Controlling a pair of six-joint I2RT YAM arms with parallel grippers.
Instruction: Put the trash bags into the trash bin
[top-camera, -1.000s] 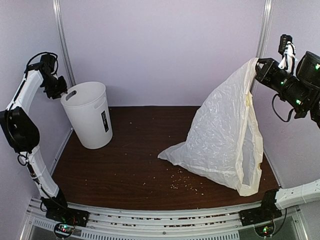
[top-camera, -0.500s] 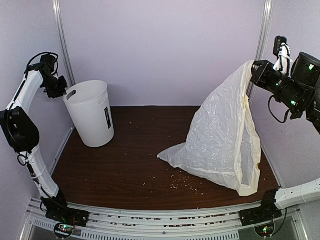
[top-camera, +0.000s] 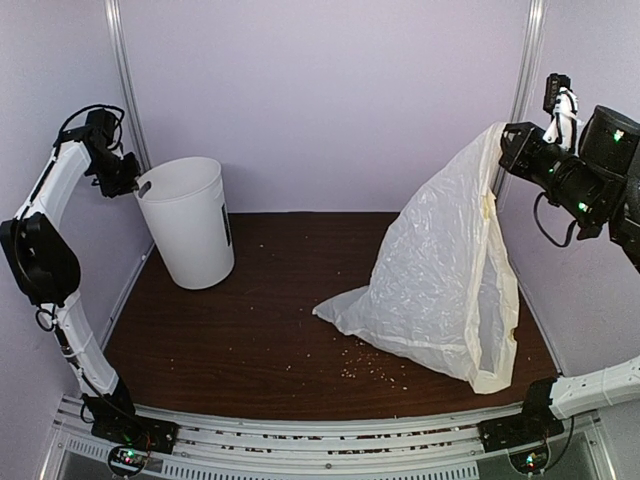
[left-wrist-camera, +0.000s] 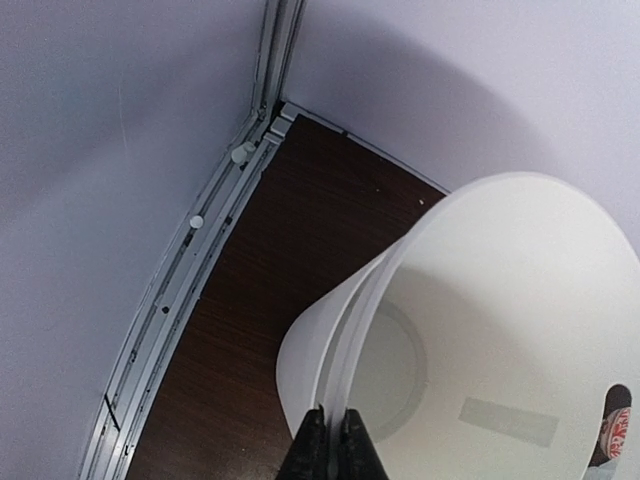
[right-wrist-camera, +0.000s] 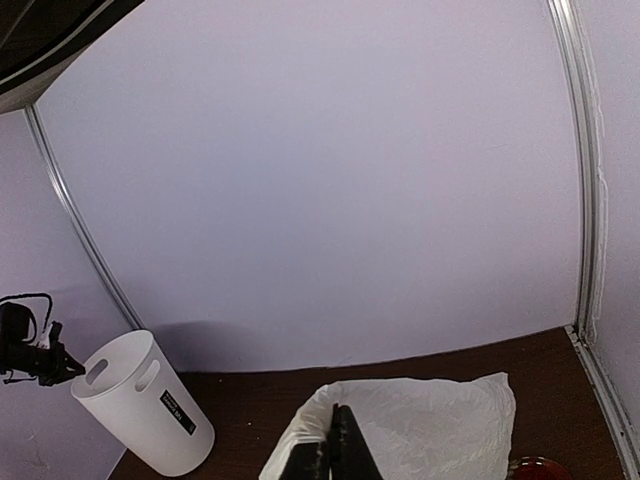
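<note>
Pinching the bin (top-camera: 188, 225) rim at the far left, my left gripper (top-camera: 130, 184) has only a thin bite on smooth plastic; I judge it could slip or tip the bin over. My right gripper (top-camera: 503, 148) is clenched on the bag (top-camera: 440, 270) top at the far right, well apart from the bin; that wide, limp bag may catch on the rim.

Left wrist view's edge cuts off the trash bin (left-wrist-camera: 500, 300).
</note>
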